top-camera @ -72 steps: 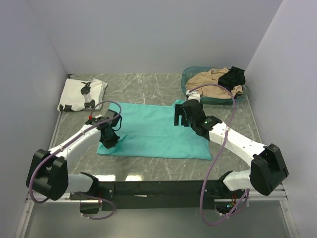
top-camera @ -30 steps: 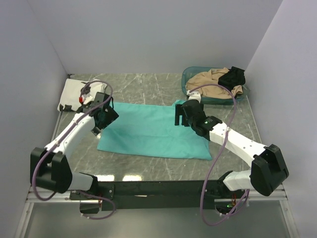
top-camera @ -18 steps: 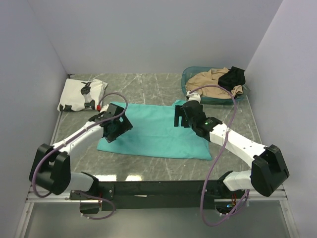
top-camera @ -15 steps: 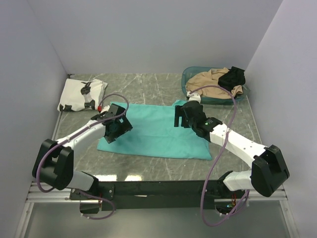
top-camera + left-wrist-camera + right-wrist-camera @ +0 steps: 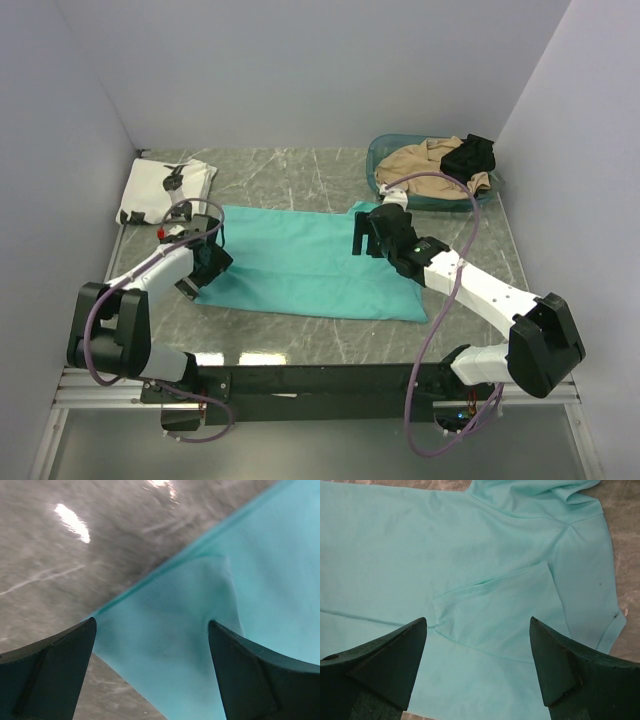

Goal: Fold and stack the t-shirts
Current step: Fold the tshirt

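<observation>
while both arms hang over the teal tee, neither holds anything. left gripper is released, jaws wide apart and empty, low over the tee's near-left corner; the left wrist view shows that corner's edge running diagonally between the fingers, a slight ridge in the cloth, grey marbled table beyond it. can't tell if the fingertips touch the cloth. right gripper is also released, jaws spread and empty, above the tee's far-right part near the collar end; the right wrist view looks down on a sleeve folded inward onto the tee's body, with the other sleeve at the top edge. the teal tee lies spread flat mid-table, roughly rectangular, long side left to right. white tee with black print lies folded, just beyond the teal tee's far-left corner, apart from it. basket sits beyond the teal tee's far-right corner, holding a tan garment with a black garment on top.
</observation>
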`<state>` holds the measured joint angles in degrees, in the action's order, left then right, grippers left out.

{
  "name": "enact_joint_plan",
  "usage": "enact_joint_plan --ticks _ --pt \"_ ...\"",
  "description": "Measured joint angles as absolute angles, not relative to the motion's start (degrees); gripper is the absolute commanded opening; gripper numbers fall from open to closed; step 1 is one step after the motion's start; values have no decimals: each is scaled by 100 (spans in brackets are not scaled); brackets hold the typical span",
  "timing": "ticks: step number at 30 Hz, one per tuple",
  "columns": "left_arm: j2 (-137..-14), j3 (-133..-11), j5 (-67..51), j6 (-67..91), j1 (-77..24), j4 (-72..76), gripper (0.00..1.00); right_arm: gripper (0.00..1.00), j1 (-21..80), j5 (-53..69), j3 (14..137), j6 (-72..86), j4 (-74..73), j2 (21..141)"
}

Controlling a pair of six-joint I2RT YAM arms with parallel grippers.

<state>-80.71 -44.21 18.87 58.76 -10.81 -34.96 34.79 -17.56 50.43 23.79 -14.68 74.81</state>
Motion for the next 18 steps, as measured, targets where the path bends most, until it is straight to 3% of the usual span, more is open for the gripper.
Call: enact_joint_plan --ticks 8,18 --pt "-7537 -4475 2038 5972 -956 -3865 99 93 3479 -1887 4582 2939 -1640 7046" --pt "-7745 -4482 899 5913 -1446 -2893 99 96 3476 -1457 3765 3590 -1835 6796"
